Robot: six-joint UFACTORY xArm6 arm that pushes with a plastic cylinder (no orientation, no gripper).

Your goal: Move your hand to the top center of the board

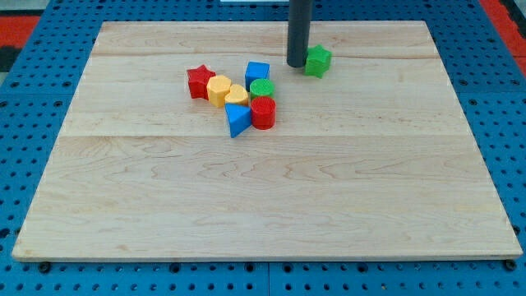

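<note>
My tip (297,64) just left of green block (318,61)

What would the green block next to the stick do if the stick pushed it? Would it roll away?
The green star would probably slide, not roll: its sides look flat. It looks small and solid, so likely light and stiff. My tip sits just at its left, so a push would likely send it toward the view's right across the smooth wooden board, perhaps turning a little.
</note>
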